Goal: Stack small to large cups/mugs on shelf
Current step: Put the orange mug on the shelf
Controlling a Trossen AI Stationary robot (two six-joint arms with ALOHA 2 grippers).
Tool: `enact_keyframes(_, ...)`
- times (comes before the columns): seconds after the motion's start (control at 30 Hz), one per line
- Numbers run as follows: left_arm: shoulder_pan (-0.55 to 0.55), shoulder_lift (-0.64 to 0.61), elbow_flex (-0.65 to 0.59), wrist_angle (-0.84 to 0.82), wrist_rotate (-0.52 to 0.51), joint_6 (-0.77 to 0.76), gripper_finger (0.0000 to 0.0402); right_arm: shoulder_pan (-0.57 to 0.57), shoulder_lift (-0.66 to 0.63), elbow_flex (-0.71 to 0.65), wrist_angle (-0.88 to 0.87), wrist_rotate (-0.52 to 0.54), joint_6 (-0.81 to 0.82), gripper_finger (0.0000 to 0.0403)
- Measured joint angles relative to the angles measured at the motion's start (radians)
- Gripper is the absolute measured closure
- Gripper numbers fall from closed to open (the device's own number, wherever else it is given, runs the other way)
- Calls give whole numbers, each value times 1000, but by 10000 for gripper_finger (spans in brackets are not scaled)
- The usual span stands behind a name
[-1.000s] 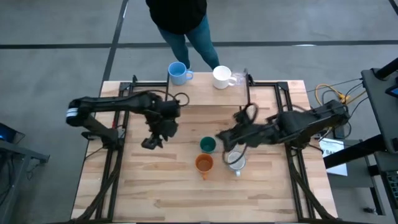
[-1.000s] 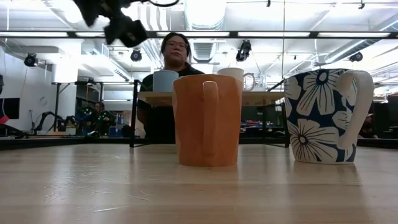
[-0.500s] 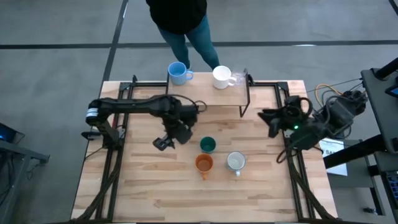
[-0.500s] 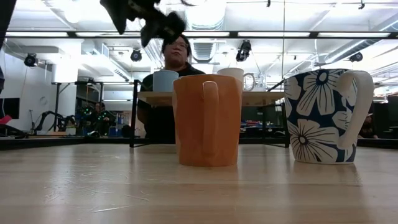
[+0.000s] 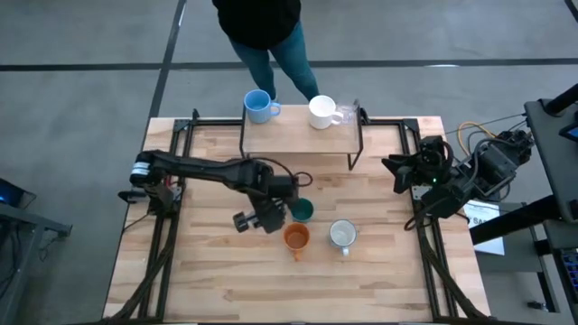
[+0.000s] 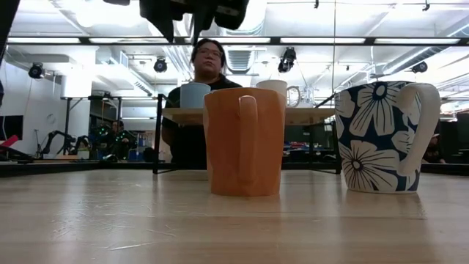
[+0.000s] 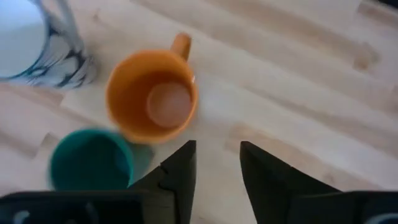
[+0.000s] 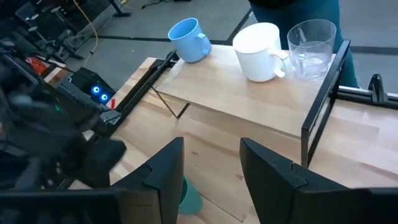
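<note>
- Landmark taken: the shelf (image 5: 298, 135), at the table's far edge; on it the light blue mug (image 5: 259, 106) stands at one end, the white mug (image 5: 322, 112) and the clear glass (image 5: 349, 115) just beside each other at the other end; the middle of the plank is bare
- Nearer than the shelf, on the tabletop (image 5: 217, 271), three vessels are grouped: the dark green cup (image 5: 302, 210), the orange mug (image 5: 296, 237) and the flowered grey-white mug (image 5: 341, 235)
- The left gripper (image 5: 262, 217) is held above this group, just beside the green cup; its fingers (image 7: 180, 171) are seen parted, nothing between them
- The right gripper (image 5: 404, 171) is parked off the shelf's glass end, at the table's side; fingers apart, nothing held
- Risk, judged: the three cups stand close, so a descent on one could clip a neighbour and tip it; a rim pinch on the orange mug could slip because of its handle
- Contents: orange mug and green cup are seen empty in the left wrist view; the glass looks empty; the other mugs' contents cannot be told
</note>
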Motion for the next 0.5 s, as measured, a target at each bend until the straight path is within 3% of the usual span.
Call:
enact_keyframes(0.13, -2, 35, 1, 34, 49, -21, 299, 0, 0, 0, 1, 0, 8, 247)
enact_keyframes(0.5, -48, 70, -2, 96, 50, 34, 299, 0, 1, 0, 2, -1, 36, 246)
